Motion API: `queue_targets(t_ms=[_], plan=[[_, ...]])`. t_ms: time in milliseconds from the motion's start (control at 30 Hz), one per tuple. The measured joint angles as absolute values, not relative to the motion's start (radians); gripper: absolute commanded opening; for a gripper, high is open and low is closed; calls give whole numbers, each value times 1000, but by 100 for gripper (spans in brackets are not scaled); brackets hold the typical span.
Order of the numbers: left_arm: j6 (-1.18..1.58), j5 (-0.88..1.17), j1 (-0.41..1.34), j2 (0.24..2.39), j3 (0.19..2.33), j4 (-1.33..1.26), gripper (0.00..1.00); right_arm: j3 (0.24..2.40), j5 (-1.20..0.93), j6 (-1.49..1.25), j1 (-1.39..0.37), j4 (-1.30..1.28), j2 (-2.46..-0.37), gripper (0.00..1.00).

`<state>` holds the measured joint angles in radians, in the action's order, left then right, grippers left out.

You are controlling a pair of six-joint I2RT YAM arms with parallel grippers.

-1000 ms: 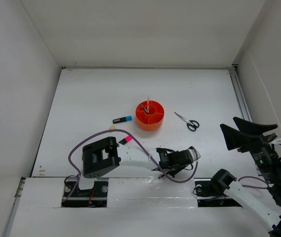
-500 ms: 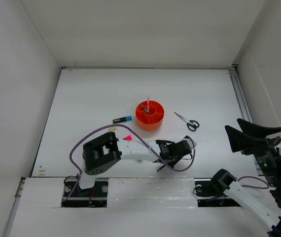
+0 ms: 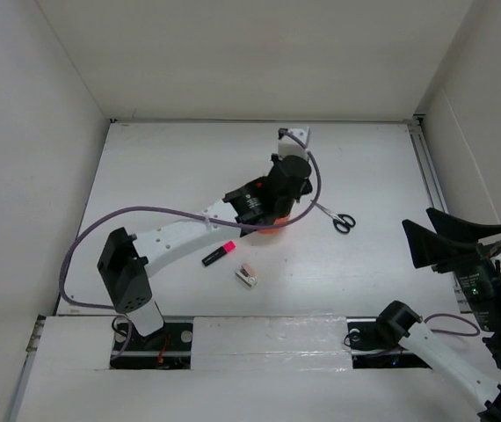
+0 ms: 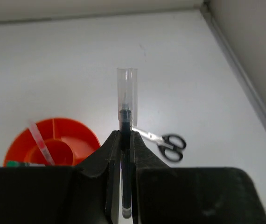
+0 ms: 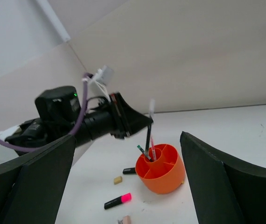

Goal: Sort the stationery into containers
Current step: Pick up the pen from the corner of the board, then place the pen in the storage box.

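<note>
1. Over the orange organiser [image 5: 164,179], left gripper [image 4: 125,135]: clamping tight on a thin black pen [image 4: 126,100], which is standing upright so that it can go in end first (whether its lower end is already inside a compartment, I cannot tell).
2. Right gripper [image 3: 419,222]: hanging well off to the side, fingers spread wide, carrying nothing; probably standing clear of the drop.
3. Pink-capped marker [image 3: 218,255] and clip-like piece [image 3: 247,276]: lying on the table [image 3: 163,176] near the organiser, waiting for sorting.
4. Scissors [image 3: 338,217]: lying flat beside the organiser, apart from it.
5. Tan eraser [image 5: 118,179]: sitting loose near the marker.
</note>
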<state>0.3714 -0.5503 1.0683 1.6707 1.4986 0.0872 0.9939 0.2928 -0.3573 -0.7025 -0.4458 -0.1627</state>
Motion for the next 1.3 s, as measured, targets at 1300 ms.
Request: queue_targets(t_ms=[1300], plan=[[133, -678, 882, 1580, 940, -891, 0, 967, 294, -354, -702, -446, -220, 99]])
